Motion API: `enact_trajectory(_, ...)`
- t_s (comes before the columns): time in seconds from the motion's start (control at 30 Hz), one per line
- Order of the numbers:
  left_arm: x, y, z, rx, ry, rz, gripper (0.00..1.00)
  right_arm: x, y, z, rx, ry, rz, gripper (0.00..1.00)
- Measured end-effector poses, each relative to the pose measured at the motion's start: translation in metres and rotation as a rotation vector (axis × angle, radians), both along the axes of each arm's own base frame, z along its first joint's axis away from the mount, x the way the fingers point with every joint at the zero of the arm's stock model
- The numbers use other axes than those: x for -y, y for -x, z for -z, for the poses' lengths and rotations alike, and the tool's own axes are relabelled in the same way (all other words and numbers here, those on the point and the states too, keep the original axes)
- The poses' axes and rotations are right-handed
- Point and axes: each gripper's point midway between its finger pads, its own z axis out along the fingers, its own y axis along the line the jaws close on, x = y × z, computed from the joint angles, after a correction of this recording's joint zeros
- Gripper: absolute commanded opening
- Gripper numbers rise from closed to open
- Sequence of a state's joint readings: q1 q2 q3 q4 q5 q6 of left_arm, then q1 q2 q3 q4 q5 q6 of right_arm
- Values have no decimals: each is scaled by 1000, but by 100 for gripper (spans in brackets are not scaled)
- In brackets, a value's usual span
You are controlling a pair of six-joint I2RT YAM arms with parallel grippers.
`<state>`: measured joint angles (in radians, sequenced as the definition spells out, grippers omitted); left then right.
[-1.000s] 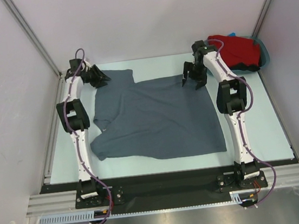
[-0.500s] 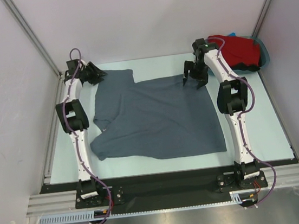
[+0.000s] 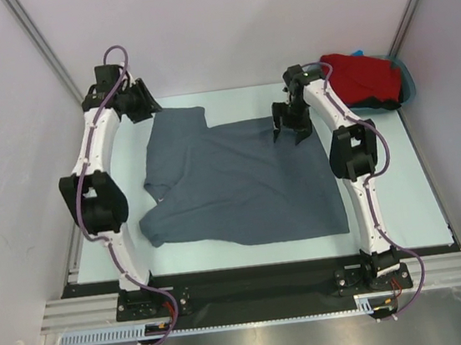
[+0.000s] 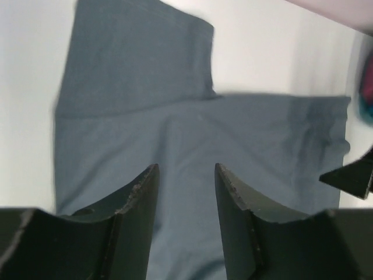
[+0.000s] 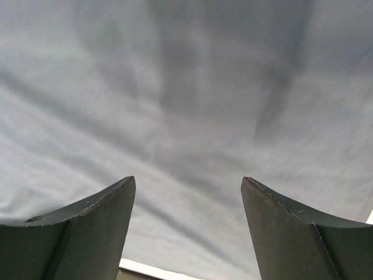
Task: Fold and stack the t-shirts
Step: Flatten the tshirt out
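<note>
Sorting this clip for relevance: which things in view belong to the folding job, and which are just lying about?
Job:
- grey t-shirt, spread flat
- red t-shirt, heaped at the far right
- left end effector and right end effector, both open and holding nothing

Lying about:
- teal tub, rim showing beside the red heap
- table

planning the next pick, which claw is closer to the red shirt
Right. The right claw is over the far edge of the grey shirt, a little left of the red shirt; the left claw is by its far-left sleeve, much farther off.
</note>
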<state>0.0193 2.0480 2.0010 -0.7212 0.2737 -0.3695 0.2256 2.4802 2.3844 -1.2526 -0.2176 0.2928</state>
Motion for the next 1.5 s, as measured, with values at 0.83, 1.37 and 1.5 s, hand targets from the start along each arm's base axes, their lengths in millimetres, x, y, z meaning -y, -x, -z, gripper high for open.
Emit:
enact_trajectory(0.83,17,356,17,-472,-110,-201,27,-90,109,-94,-2,-118,-246,76)
enact_trajectory(1.37,17,373,66,-704,-270,-44,30,-139,149,-104,-46,-218,-375,74)
enact_trajectory(1.5,19,390,87,-806,-299,27,31,-158,168,-101,-37,-178,-443,73)
